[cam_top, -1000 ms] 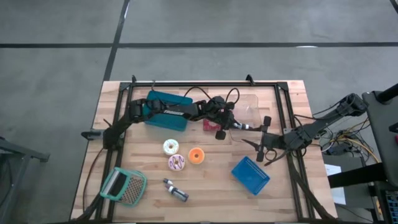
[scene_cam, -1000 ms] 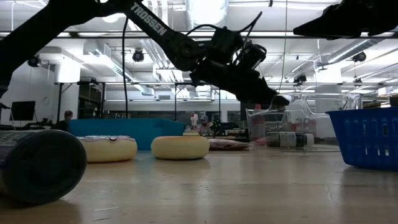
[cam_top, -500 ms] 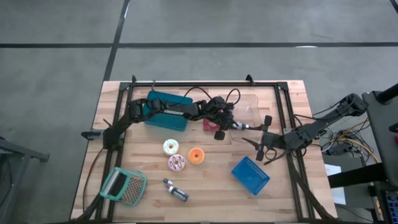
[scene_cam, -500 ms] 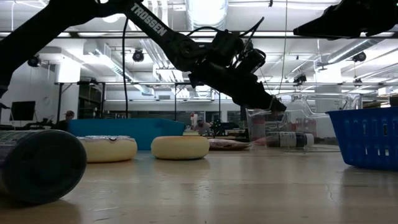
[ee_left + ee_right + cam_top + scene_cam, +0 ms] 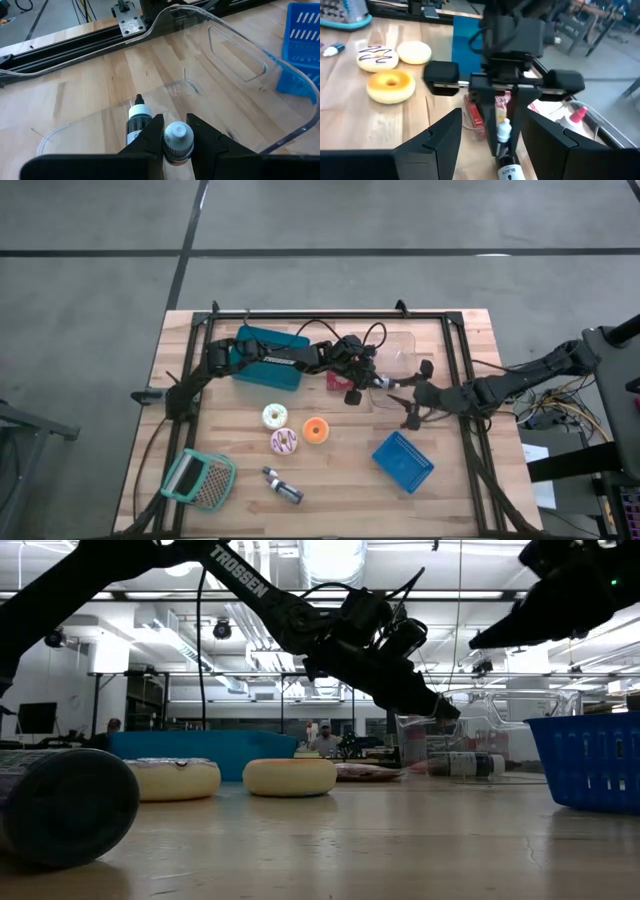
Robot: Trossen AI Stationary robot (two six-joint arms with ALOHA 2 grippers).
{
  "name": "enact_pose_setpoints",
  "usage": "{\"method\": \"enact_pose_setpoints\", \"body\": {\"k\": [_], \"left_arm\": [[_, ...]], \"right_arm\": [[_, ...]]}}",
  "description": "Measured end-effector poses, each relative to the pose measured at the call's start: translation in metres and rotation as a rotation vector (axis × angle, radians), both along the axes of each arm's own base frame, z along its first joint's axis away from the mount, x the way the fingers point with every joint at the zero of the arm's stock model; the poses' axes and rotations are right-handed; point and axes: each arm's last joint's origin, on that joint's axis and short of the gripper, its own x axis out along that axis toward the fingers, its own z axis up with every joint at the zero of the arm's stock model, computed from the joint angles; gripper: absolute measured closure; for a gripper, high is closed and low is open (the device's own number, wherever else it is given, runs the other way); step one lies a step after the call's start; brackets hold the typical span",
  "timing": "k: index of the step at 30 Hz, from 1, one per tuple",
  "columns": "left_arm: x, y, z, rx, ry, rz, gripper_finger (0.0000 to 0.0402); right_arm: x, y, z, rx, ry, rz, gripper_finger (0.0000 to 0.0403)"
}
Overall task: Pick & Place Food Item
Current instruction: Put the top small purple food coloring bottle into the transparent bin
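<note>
My left gripper (image 5: 383, 383) reaches across the table's middle and is shut on a small bottle with a white cap (image 5: 177, 134) at the near edge of a clear plastic tray (image 5: 225, 60). A second small bottle with a black tip (image 5: 137, 117) lies on its side in that tray. My right gripper (image 5: 408, 397) is open and faces the left gripper at close range. In the right wrist view its fingers (image 5: 445, 135) stand wide on either side of the held bottle (image 5: 505, 131) without touching it. My left gripper pinches the small bottle at its white cap and neck (image 5: 176, 142) between its two fingers. The fingers slant down from the table's left side. The cap points up and the labelled body (image 5: 507, 172) reaches below the fingers. I cannot tell whether the body rests on anything.
Three donuts (image 5: 275, 416) (image 5: 285, 442) (image 5: 316, 429) lie left of centre. A red packet (image 5: 338, 383) and a teal box (image 5: 268, 358) sit under the left arm. A blue basket (image 5: 403, 461) stands near the right front. A grater (image 5: 198, 480) and a dark bottle (image 5: 283, 486) lie at the front left.
My right gripper has gone toward the table's left edge and a little toward its far edge, up to the left gripper and the held bottle, staying open. My left gripper has dipped slightly and kept its hold on the bottle.
</note>
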Motion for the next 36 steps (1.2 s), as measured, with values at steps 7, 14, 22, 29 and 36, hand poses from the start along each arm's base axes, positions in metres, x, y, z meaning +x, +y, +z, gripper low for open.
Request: {"method": "enact_pose_setpoints", "body": {"k": [7,14,22,29,36], "left_arm": [[0.000,-0.001,0.000,0.000,0.000,-0.001,0.0342],[0.000,-0.001,0.000,0.003,0.000,-0.003,0.0342],[0.000,-0.001,0.000,0.007,-0.001,-0.005,0.0342],[0.000,-0.001,-0.001,0.006,0.001,-0.005,0.0342],[0.000,-0.001,-0.001,0.008,0.004,-0.007,0.0342]], "right_arm": [[0.010,-0.024,0.002,0.082,0.024,-0.025,0.0209],[0.025,-0.036,-0.006,0.114,0.118,-0.043,0.0209],[0.044,-0.036,-0.007,0.115,0.184,-0.038,0.0209],[0.053,-0.038,-0.014,0.119,0.253,-0.056,0.0209],[0.055,-0.038,-0.014,0.118,0.260,-0.055,0.0246]]}}
